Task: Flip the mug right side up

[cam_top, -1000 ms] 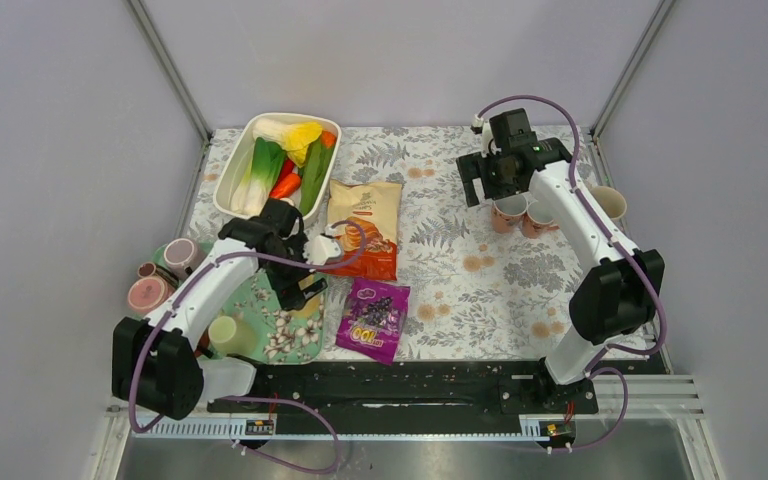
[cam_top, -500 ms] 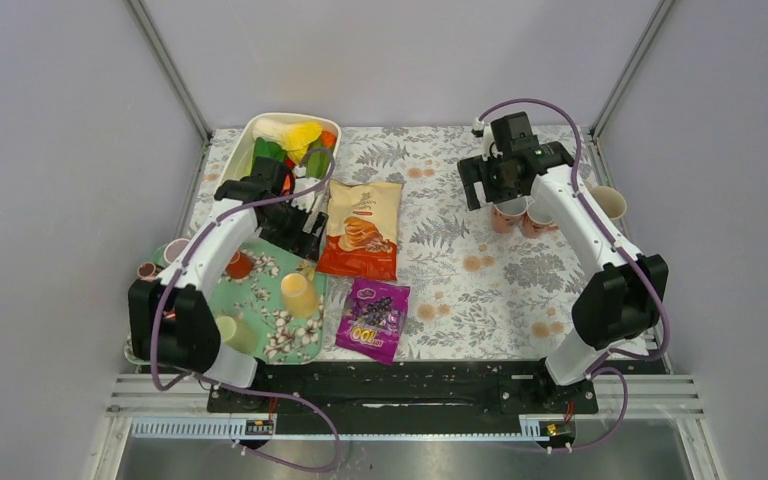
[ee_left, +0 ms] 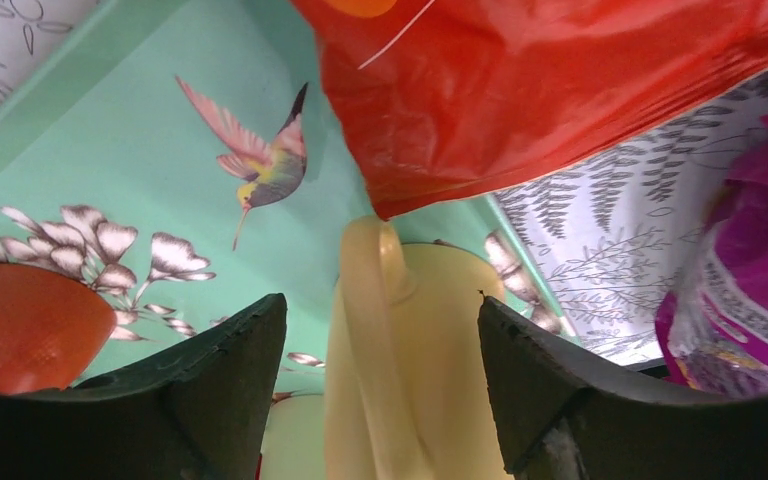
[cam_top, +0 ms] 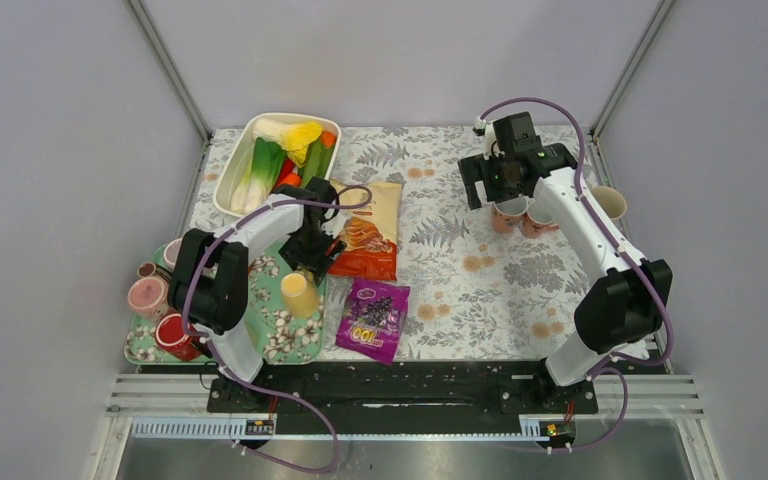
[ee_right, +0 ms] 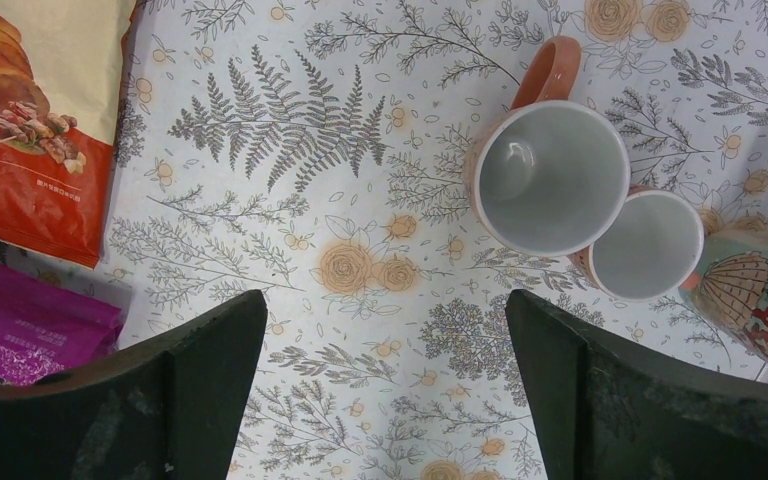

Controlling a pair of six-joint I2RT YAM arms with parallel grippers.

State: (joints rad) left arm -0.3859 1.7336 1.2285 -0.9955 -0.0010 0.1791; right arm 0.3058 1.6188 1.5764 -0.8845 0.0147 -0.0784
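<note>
Yellow mug point(ee_left: 430, 345) stands on the green floral tray point(ee_left: 110, 170), at 8 o'clock on the counter. The left gripper point(ee_left: 375, 330) is wide open and empty, its jaws flanking the mug. Centre on the handle point(ee_left: 365, 270) and close firmly before rotating. The right gripper point(ee_right: 385, 320) hovers open and empty.

White left arm point(cam_top: 255, 218), white right arm point(cam_top: 585, 215), black joints, looping purple cables point(cam_top: 525, 98), matte black end effector fingers point(ee_left: 210, 400)

yellow mug point(ee_left: 410, 370) flanks: chip bag point(ee_left: 560, 90) just beside | purple packet point(ee_left: 750, 260) near | red cup point(ee_left: 20, 325) near
</note>
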